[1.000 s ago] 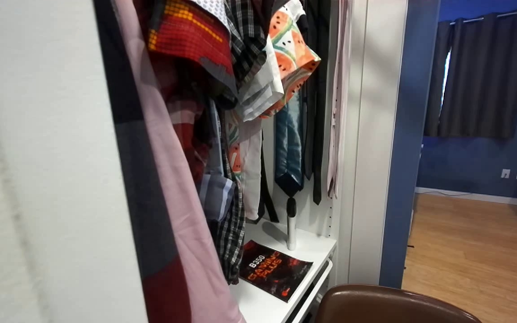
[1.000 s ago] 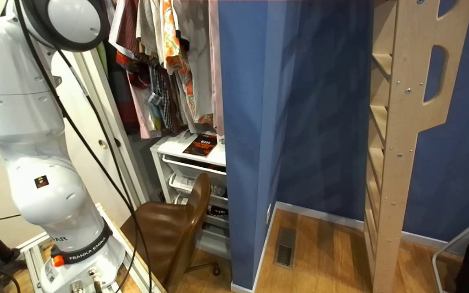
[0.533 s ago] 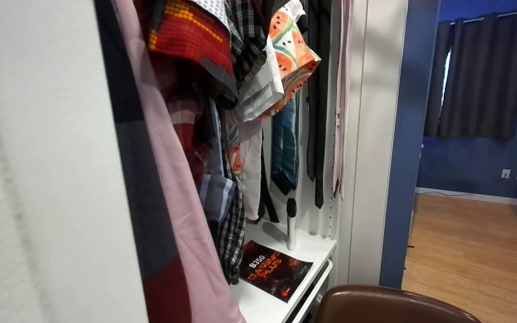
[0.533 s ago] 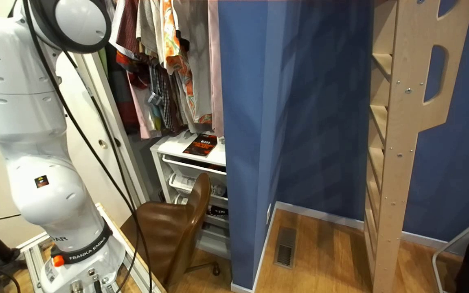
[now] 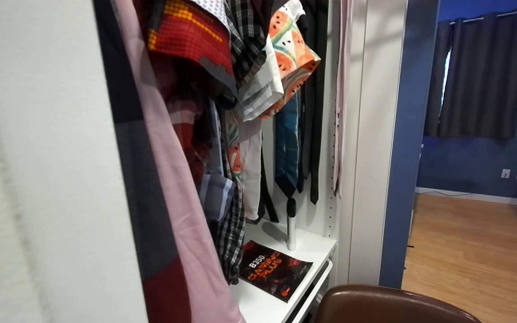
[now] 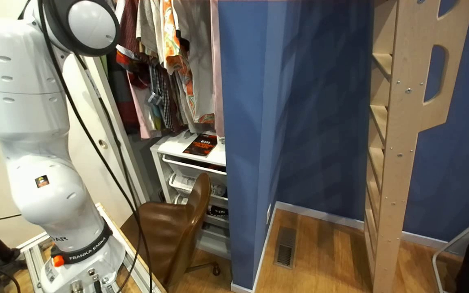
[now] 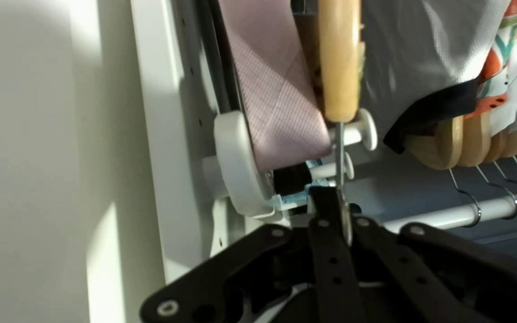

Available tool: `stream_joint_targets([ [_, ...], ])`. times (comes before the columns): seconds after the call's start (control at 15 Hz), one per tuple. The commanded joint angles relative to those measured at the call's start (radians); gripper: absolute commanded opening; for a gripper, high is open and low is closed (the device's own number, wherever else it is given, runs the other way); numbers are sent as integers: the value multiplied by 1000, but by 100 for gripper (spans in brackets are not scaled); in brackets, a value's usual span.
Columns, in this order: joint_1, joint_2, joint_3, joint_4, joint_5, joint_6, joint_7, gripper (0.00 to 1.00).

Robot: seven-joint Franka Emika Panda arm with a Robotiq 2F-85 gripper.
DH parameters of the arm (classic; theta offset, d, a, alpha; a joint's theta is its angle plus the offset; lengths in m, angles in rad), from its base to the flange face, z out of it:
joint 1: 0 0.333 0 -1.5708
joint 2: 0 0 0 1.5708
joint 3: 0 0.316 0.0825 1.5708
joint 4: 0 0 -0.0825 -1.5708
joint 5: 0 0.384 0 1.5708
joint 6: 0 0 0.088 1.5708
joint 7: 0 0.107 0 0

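Observation:
In the wrist view, my gripper (image 7: 341, 210) is shut on the metal hook (image 7: 340, 148) of a wooden hanger (image 7: 340, 63), whose bar points up toward the top edge. Just left of it a pink tie (image 7: 276, 89) is draped over a white tie rack (image 7: 240, 161) with round-ended pegs. I cannot tell whether hanger and tie touch. To the right hang a grey garment (image 7: 420, 49) and several wooden hangers (image 7: 448, 143) on a white rod (image 7: 447, 217). The gripper is outside both exterior views; only part of the white arm (image 6: 35, 118) shows.
Dark ties (image 5: 316, 134) and a teal tie (image 5: 286, 148) hang beside the closet's side panel (image 7: 177, 148). Below, a white shelf (image 5: 258, 305) bears a booklet (image 5: 276, 271) and a white-handled object (image 5: 291, 231). A brown chair (image 6: 165, 224) stands before the closet, near a blue wall (image 6: 242, 122).
The arm's upper part has moved to the right in an exterior view, its cables with it. The hanging teal, dark and pink ties have been swaying.

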Motion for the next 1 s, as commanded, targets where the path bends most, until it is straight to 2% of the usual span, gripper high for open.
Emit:
stream_joint_targets([
  [0.0, 7, 10, 12, 0, -8, 70, -18, 9],
  [0.07, 5, 9, 13, 0, -5, 59, -14, 29],
  [0.2, 10, 11, 13, 0, -8, 71, -1, 40],
  [0.67, 18, 0, 21, 0, -12, 22, 9, 89],
  [0.8, 36, -5, 14, 0, -41, 5, 11, 99],
  [0.93, 51, -5, 11, 0, -61, -5, 7, 100],
])
